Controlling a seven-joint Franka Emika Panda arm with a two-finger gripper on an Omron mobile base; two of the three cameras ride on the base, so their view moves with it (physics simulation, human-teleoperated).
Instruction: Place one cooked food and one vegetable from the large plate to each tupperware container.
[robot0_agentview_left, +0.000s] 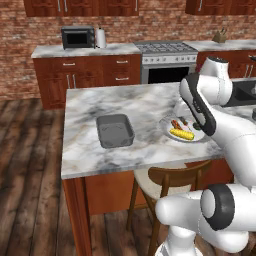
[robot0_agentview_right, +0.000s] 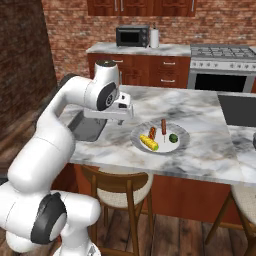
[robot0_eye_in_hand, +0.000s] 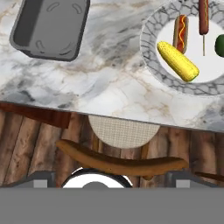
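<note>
The large plate (robot0_eye_in_hand: 151, 52) lies on the marble island, at the top right of the hand view. On it are a yellow corn cob (robot0_eye_in_hand: 177, 61), a hot dog in a bun (robot0_eye_in_hand: 180, 33), the thin reddish-brown cooked food stick (robot0_eye_in_hand: 203, 17) and a small green ball (robot0_eye_in_hand: 220, 45). One dark grey tupperware container (robot0_eye_in_hand: 50, 26) stands empty to the plate's left, also seen as the tub (robot0_agentview_left: 115, 131). My gripper (robot0_eye_in_hand: 111, 178) hovers high over the counter's front edge, between tub and plate, open with nothing in it. In the right base view the plate (robot0_agentview_right: 180, 145) is beside my hand.
A wooden stool (robot0_eye_in_hand: 124, 131) with a woven seat stands under the island's front edge, right below my hand. A black sink basin (robot0_agentview_right: 240, 110) lies right of the plate. Stove, microwave and cabinets line the far brick wall.
</note>
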